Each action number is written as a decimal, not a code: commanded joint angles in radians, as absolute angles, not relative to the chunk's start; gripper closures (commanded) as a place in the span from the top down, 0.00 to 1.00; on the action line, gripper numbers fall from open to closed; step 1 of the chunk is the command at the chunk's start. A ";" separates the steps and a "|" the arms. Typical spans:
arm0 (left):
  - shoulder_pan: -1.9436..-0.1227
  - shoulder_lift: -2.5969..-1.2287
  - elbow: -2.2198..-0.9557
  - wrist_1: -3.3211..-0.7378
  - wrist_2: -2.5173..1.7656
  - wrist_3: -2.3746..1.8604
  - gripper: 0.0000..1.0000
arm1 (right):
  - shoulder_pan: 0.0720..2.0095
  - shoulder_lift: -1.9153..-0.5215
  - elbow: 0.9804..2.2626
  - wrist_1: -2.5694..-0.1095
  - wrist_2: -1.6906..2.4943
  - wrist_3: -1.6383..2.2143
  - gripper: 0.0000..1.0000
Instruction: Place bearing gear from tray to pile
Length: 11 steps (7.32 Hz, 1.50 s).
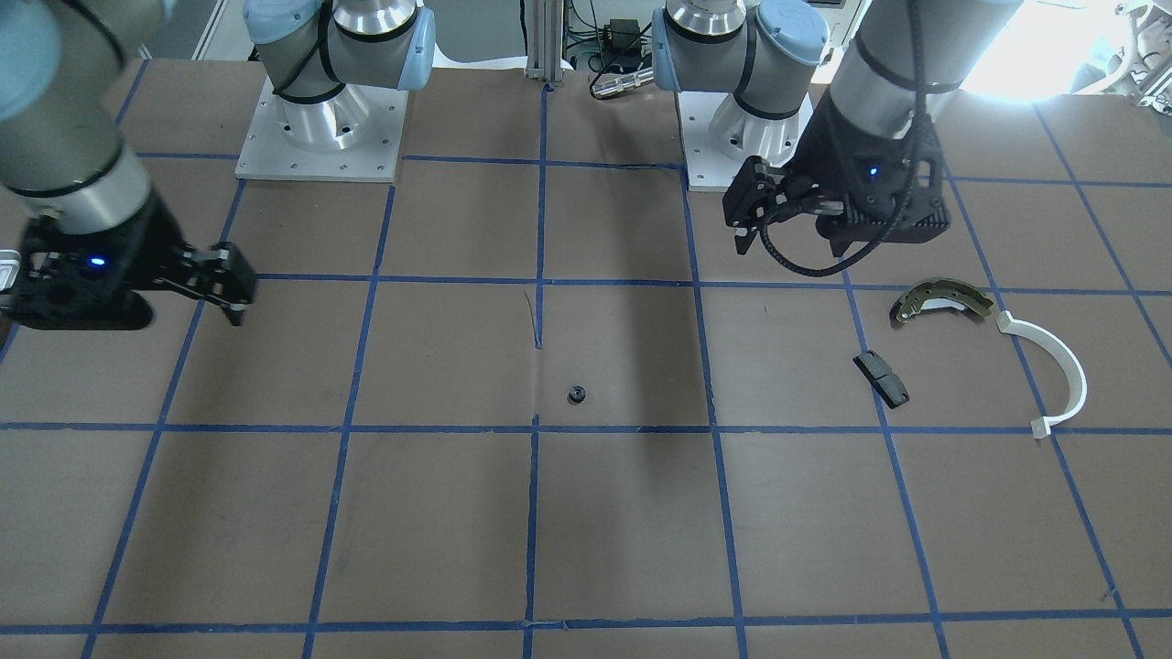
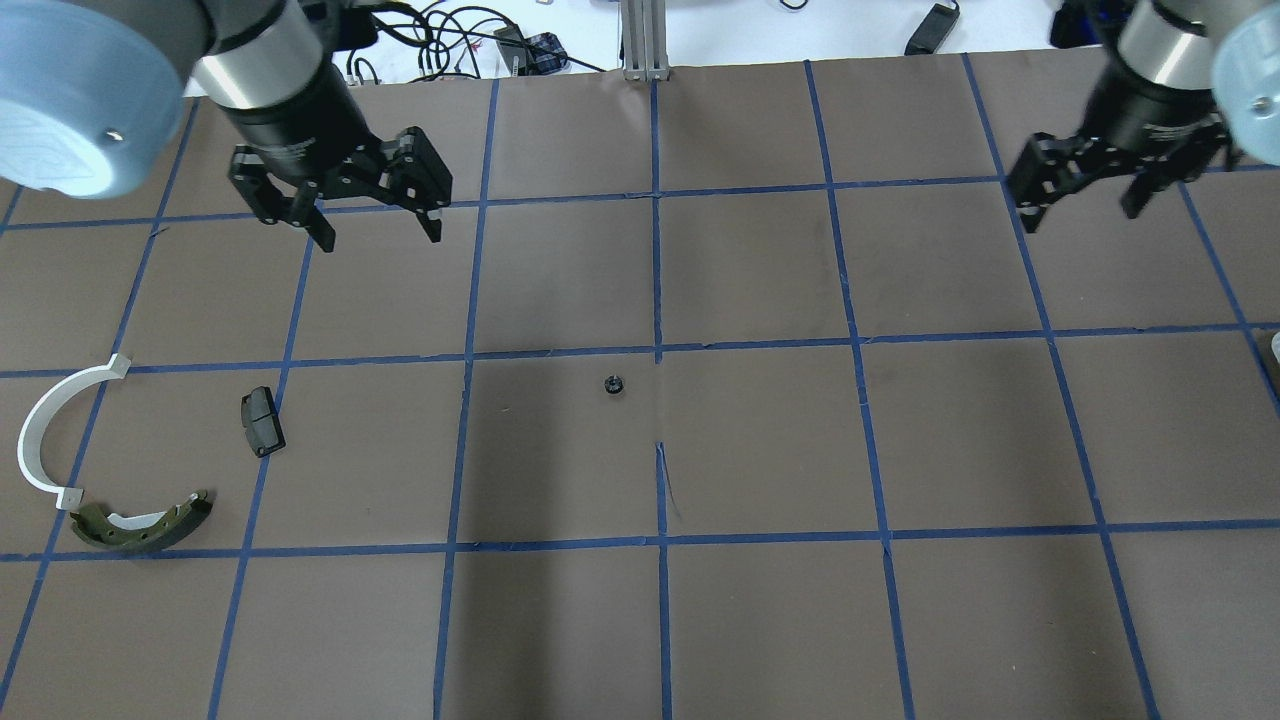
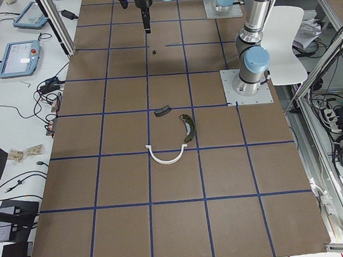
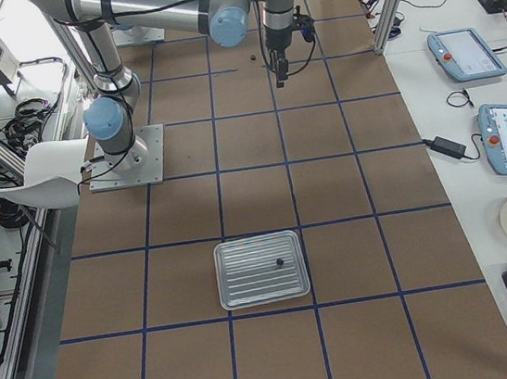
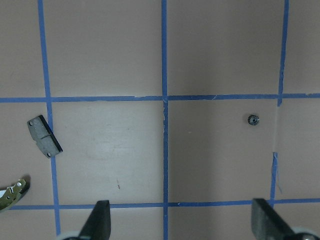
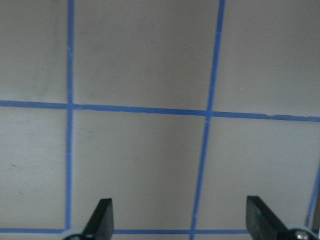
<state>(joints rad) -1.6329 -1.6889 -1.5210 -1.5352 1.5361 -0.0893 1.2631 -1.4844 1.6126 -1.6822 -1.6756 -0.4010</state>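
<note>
Brown blue-gridded desk (image 2: 760, 440), both arms held above it with jaws spread wide and empty.
A small black bearing gear (image 2: 613, 384) lies alone near the desk's middle, well apart from the left jaws, farther from the right jaws, and apart from the pile (image 1: 881, 379): brake shoe (image 2: 160, 532), white half-ring (image 2: 24, 440), black block (image 2: 262, 421). The left wrist view catches gear and block; the right wrist view shows only grid. Only the exterior right view shows the whole tray (image 4: 262, 282), a small dark part (image 4: 279, 262) on it.
</note>
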 commanded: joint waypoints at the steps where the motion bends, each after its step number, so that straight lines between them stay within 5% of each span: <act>1: -1.748 -1.797 -1.554 -1.363 1.536 -0.188 1.00 | 0.928 -1.445 1.614 -1.692 -1.692 -0.827 0.94; 3: -1.819 -1.885 -1.654 -1.181 1.535 -0.280 1.00 | 0.757 -1.234 1.602 -2.002 -1.680 -1.133 0.94; 6: -1.864 -1.942 -1.900 -0.881 1.542 -0.319 1.00 | 0.625 -1.065 1.598 -2.115 -1.572 -1.330 0.93; 8: -1.877 -1.995 -1.908 -0.827 1.537 -0.418 1.00 | 0.601 -1.011 1.595 -2.155 -1.569 -1.384 0.86; 11: -1.891 -2.042 -1.865 -0.824 1.545 -0.431 1.00 | 0.601 -0.989 1.602 -2.155 -1.577 -1.388 0.62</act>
<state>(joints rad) -1.8871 -2.0219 -1.8792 -0.8257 1.5438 -0.4258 0.6021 -0.9982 1.6058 -2.1544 -1.5738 -1.3868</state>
